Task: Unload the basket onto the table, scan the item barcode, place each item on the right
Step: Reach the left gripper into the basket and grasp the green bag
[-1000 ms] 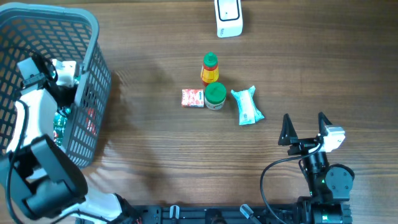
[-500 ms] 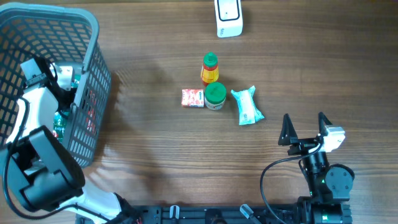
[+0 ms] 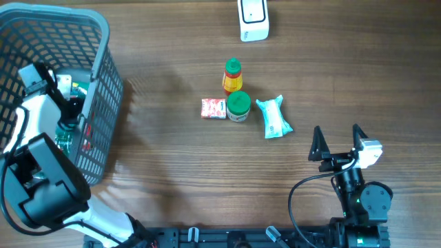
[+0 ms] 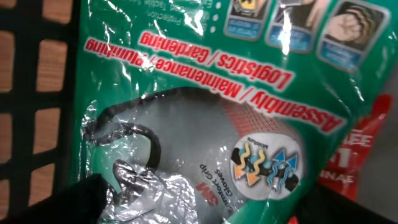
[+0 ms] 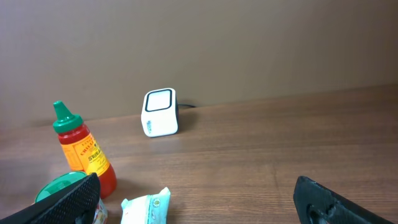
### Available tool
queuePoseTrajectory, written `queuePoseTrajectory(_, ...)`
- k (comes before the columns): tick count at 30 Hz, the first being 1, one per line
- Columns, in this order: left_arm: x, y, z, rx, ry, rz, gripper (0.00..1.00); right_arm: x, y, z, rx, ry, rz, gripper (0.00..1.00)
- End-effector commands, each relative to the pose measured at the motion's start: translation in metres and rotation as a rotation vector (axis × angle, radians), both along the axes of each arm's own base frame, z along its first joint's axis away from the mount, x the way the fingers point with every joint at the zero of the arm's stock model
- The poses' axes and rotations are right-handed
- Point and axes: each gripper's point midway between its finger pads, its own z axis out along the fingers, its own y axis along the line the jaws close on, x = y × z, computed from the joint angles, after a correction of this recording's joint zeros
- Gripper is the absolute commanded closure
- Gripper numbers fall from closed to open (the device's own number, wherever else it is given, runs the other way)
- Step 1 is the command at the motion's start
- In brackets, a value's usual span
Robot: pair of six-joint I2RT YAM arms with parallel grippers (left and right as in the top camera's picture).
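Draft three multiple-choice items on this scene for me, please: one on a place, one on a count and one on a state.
1. Where does the green glove packet lie? A) in the grey basket B) on a shelf C) on the floor
2. How many items stand grouped on the table? A) two B) four C) six
3. How does the right gripper stand? A) shut on a bottle B) shut, empty C) open, empty
Key: 1 A, basket mesh shows behind it; 2 B, sauce bottle, green-lidded jar, red packet, pale blue packet; 3 C, its fingers stand apart, nothing between.
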Motion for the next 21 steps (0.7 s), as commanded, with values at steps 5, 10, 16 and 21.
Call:
queuePoseTrajectory(5, -0.026, 0.009, -0.028, 0.020, 0.125, 0.025, 0.06, 0.000, 0.000, 0.002, -0.010, -0.012, -0.003, 0.00)
queuePoseTrajectory(10, -0.011, 0.015, 0.007, 0.051, 0.013, 0.079, 0.00, 0.000, 0.000, 0.002, -0.010, -0.012, -0.002, 0.00)
queuePoseTrajectory(16, -0.010, 0.014, 0.027, 0.060, -0.026, 0.070, 0.01, 0.000, 0.000, 0.002, -0.010, -0.012, -0.003, 0.00)
queuePoseTrajectory(21, -0.030, 0.051, 0.044, 0.269, 0.043, 0.175, 0.09, 0.000, 0.000, 0.002, -0.010, -0.012, -0.003, 0.00)
